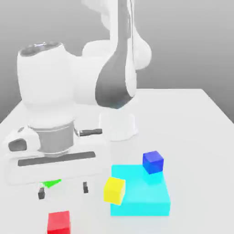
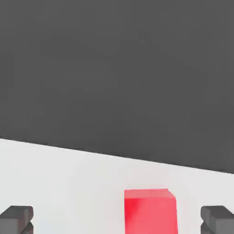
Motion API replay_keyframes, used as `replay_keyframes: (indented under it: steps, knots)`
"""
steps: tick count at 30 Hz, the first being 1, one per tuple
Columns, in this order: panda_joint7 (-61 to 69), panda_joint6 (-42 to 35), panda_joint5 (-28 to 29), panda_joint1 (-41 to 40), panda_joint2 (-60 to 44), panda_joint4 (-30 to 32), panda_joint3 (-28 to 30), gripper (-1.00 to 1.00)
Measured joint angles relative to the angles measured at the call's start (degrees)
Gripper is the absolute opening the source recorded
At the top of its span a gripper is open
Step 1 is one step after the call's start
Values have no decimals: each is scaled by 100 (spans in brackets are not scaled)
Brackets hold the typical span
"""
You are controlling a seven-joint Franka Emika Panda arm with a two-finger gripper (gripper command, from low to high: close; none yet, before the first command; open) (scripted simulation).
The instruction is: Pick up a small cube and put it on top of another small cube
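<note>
Fingers of the white robot gripper [image 1: 63, 190] are wide apart, holding nothing, so reaching comes first: go to the small red cube [image 1: 59, 223], nearer the front than the flat cyan block [image 1: 140, 208].

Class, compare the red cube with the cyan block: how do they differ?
The red cube is bright red; the cyan block is cyan.
The red cube is small and compact, whereas the cyan block is broad and flat.
Both are plain, straight-edged solids.

Blue cube [image 1: 153, 162] atop cyan block [image 1: 139, 190]
</note>
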State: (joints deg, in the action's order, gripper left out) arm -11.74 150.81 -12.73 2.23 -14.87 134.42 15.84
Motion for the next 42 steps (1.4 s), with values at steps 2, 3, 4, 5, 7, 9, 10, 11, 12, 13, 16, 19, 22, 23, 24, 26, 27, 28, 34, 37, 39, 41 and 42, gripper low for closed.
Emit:
replay_keyframes:
  steps: [2, 3, 4, 5, 7, 9, 10, 11, 12, 13, 16, 19, 22, 23, 24, 26, 27, 28, 34, 37, 39, 41, 42]
  knots:
    - [107, 186, 42, -74, -379, 3, 11, 0]
    - [180, 322, -18, -130, -582, -27, -44, 0]
    - [263, 469, -115, -181, -792, -67, -107, 0]
    - [340, 626, -208, -265, -1002, -111, -208, 0]
    - [460, 879, -362, -408, -1336, -182, -381, -100]
    - [459, 877, -362, -409, -1336, -182, -381, -100]
    - [459, 874, -361, -409, -1335, -183, -382, -100]
    - [458, 871, -361, -409, -1335, -183, -382, -100]
    - [457, 868, -360, -410, -1335, -183, -382, -100]
    - [478, 915, -387, -437, -1395, -196, -415, -100]
    - [326, 611, -179, -277, -993, -104, -212, -100]
    - [121, 127, 97, -106, -495, -64, -44, -100]
    - [63, -169, 75, 103, 11, 216, -228, -100]
    - [46, -247, 57, 184, 193, 340, -303, -100]
    - [26, -322, 44, 265, 380, 469, -381, -100]
    - [-30, -465, 38, 422, 764, 734, -542, -100]
    - [-66, -534, 46, 537, 959, 868, -625, -100]
    - [-105, -599, 63, 686, 1157, 1003, -704, -100]
    - [-460, -981, 309, 1190, 2381, 1822, -1079, -100]
    - [-675, -1156, 488, 1356, 3006, 2238, -1365, -100]
    - [-835, -1177, 630, 1415, 3424, 2578, -1578, -100]
    - [-1000, -1157, 780, 1447, 3843, 2945, -1799, -100]
    - [-1084, -1099, 860, 1437, 4037, 3145, -1901, -100]
